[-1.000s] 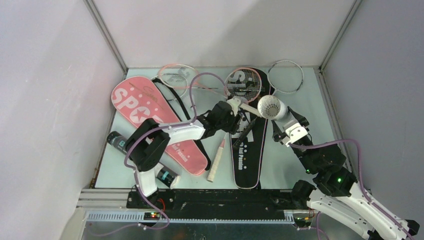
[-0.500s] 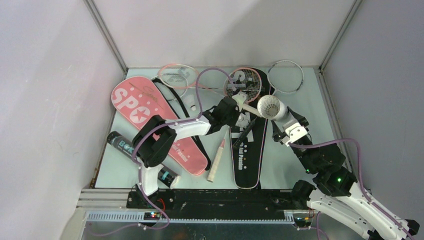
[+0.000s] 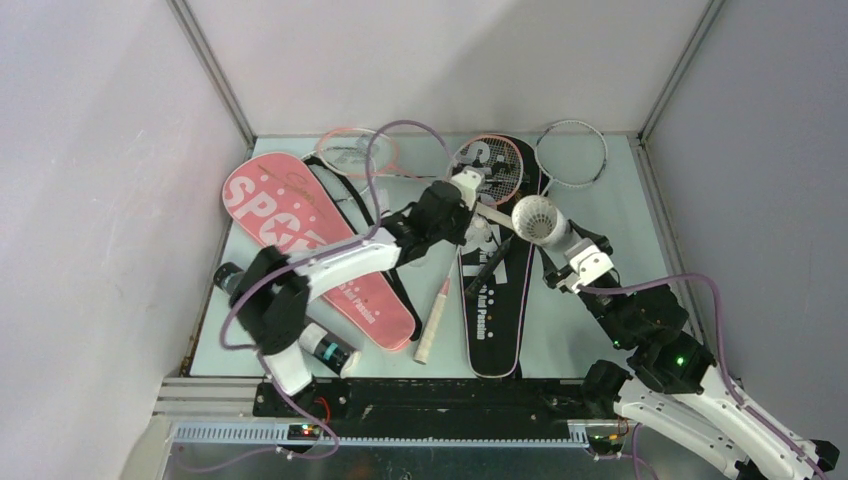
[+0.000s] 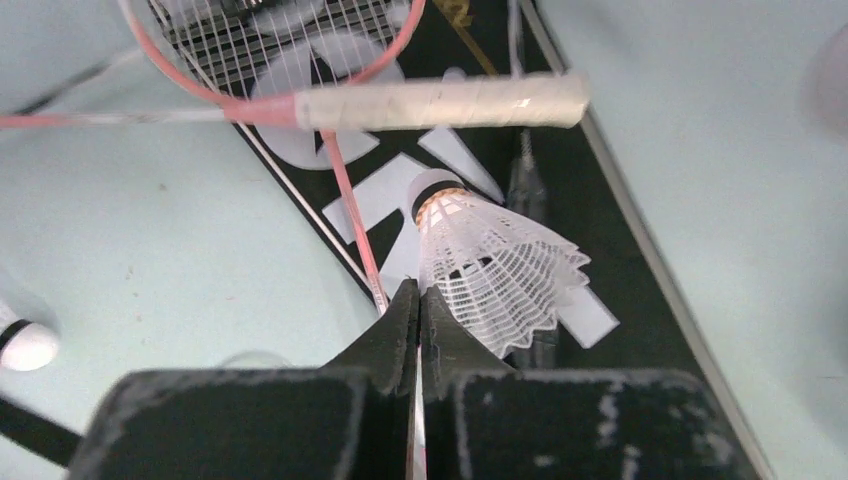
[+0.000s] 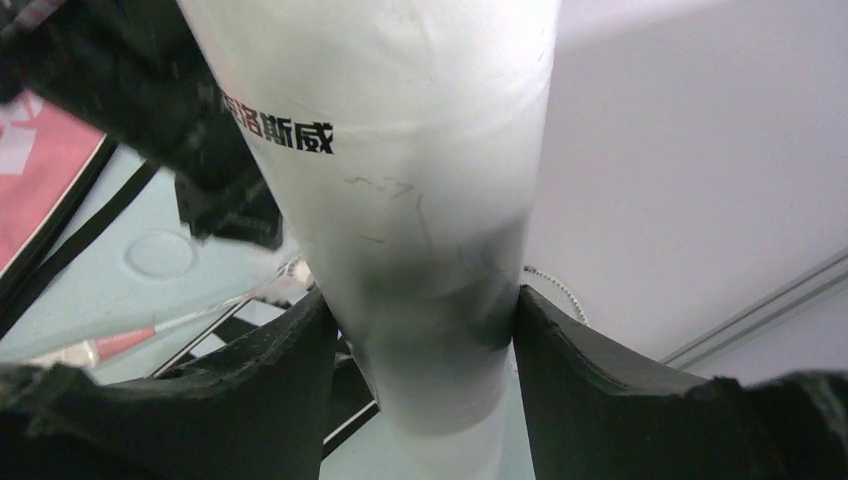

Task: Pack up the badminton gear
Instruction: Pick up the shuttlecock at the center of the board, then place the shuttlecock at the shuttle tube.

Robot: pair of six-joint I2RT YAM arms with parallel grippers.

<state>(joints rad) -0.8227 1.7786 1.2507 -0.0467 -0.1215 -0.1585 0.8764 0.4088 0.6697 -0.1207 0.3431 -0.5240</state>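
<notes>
My left gripper is shut over the black SPORT cover. A white shuttlecock lies on that cover below the raised fingers, not between the jaws. Under the fingers runs the shaft of a pink racket. A second pink racket lays its white handle across the cover just beyond. My right gripper is shut on a white shuttle tube, held tilted above the cover with its open mouth up.
A pink SPORT cover lies at left, with a black tube near the left front. A white racket rests at the back right. Walls close in the table on three sides.
The left gripper has closed and moved up. The right arm has barely moved the white tube.
</notes>
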